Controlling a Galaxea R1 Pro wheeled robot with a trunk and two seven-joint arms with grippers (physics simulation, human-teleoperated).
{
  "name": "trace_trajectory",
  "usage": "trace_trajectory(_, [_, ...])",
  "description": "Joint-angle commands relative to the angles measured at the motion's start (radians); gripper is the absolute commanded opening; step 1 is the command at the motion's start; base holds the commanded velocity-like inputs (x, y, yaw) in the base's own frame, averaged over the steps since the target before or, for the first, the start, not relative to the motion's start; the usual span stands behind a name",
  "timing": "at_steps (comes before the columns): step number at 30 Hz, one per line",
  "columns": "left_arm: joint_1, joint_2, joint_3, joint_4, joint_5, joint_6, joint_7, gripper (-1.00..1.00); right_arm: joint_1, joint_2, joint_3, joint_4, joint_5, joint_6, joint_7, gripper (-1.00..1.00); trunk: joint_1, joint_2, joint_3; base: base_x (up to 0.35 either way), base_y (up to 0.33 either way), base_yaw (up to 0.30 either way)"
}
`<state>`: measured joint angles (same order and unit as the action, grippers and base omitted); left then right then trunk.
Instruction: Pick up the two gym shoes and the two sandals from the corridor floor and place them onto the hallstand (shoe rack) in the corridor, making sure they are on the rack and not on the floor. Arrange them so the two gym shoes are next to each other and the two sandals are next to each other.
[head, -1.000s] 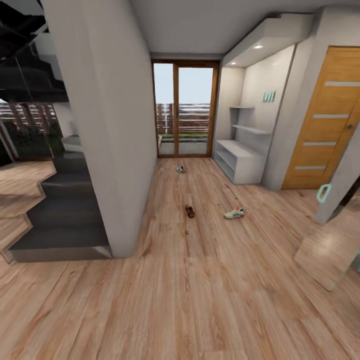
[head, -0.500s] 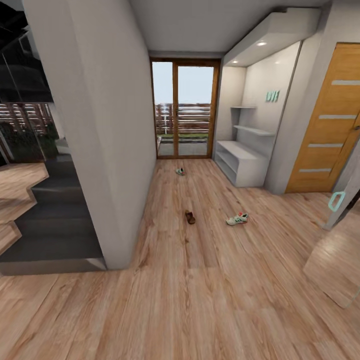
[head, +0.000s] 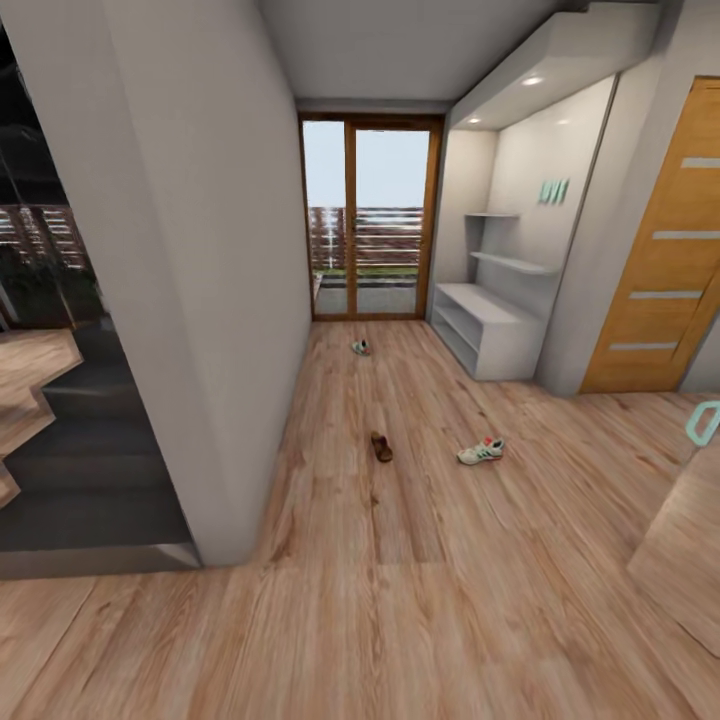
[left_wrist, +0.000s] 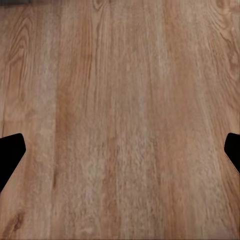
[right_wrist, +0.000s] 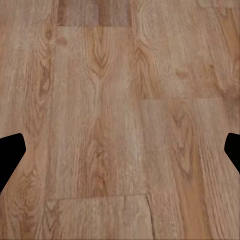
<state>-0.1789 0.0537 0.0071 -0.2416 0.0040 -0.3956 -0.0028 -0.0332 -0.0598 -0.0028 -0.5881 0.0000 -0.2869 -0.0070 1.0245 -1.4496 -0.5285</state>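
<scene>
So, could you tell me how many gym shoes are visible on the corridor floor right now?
2: one gym shoe lies mid-corridor, right of a sandal; the other lies farther off, near the glass door. Its details are small at this distance.

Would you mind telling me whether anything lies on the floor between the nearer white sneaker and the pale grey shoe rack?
Nothing visible does: only bare wood-plank floor separates the white green-striped sneaker from the pale grey shoe rack. The brown sandal lies off to the side.
</scene>
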Motion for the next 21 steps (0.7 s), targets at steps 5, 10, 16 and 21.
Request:
trace_trajectory(5, [-0.001, 0.000, 0.001, 0.001, 0.000, -0.003, 0.000, 1.00, -0.001, 0.000, 0.000, 0.001, 0.000, -0.003, -0.001, 1.00, 0.001, 0.000, -0.001, 0.337, 0.000, 0.000])
trace_trajectory(10, [-0.001, 0.000, 0.001, 0.001, 0.000, -0.003, 0.000, 1.00, -0.001, 0.000, 0.000, 0.000, 0.000, -0.003, -0.002, 1.00, 0.001, 0.000, -0.001, 0.337, 0.000, 0.000])
trace_trajectory(16, [-0.001, 0.000, 0.001, 0.001, 0.000, -0.003, 0.000, 1.00, -0.001, 0.000, 0.000, -0.001, 0.000, -0.004, -0.001, 1.00, 0.001, 0.000, -0.001, 0.338, 0.000, 0.000])
trace_trajectory(21, [-0.001, 0.000, 0.001, 0.001, 0.000, -0.003, 0.000, 1.00, -0.001, 0.000, 0.000, -0.001, 0.000, -0.004, -0.001, 1.00, 0.001, 0.000, -0.001, 0.338, 0.000, 0.000])
